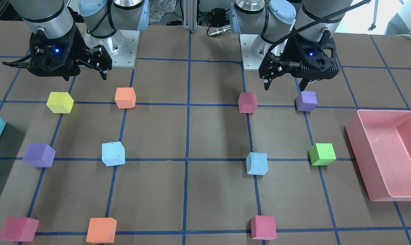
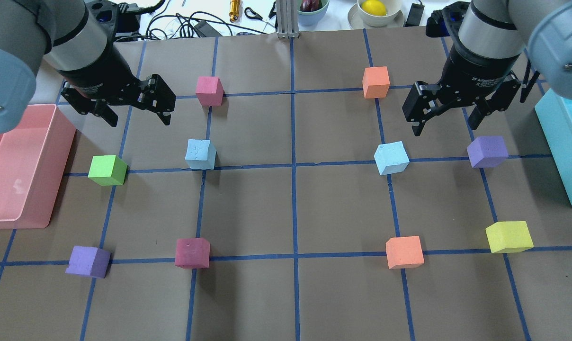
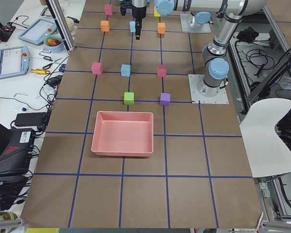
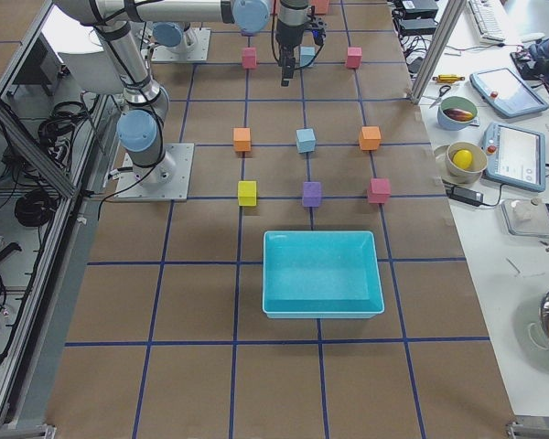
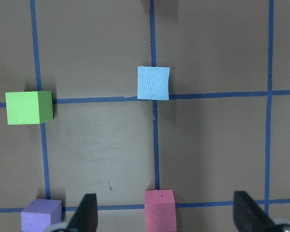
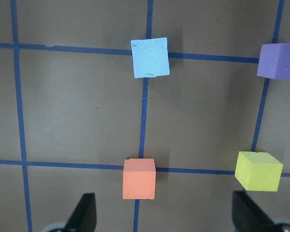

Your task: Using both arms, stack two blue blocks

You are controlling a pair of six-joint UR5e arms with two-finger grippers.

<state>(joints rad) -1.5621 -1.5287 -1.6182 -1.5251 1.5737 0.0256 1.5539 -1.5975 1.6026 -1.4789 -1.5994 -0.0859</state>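
Two pale blue blocks sit apart on the brown table. One blue block point(image 2: 201, 154) is on my left side and also shows in the left wrist view point(image 5: 153, 82) and the front view point(image 1: 257, 163). The other blue block point(image 2: 391, 157) is on my right side and also shows in the right wrist view point(image 6: 150, 57) and the front view point(image 1: 113, 153). My left gripper point(image 2: 137, 119) hovers open and empty, short of and left of its block. My right gripper point(image 2: 444, 128) hovers open and empty, to the right of its block.
A pink bin point(image 2: 61, 189) stands at the left edge and a teal bin point(image 2: 558, 142) at the right edge. A green cube point(image 2: 107, 170), purple cube point(image 2: 487, 151), crimson cube point(image 2: 209, 90) and orange cube point(image 2: 376, 82) lie near the blue blocks; other cubes lie nearer the robot.
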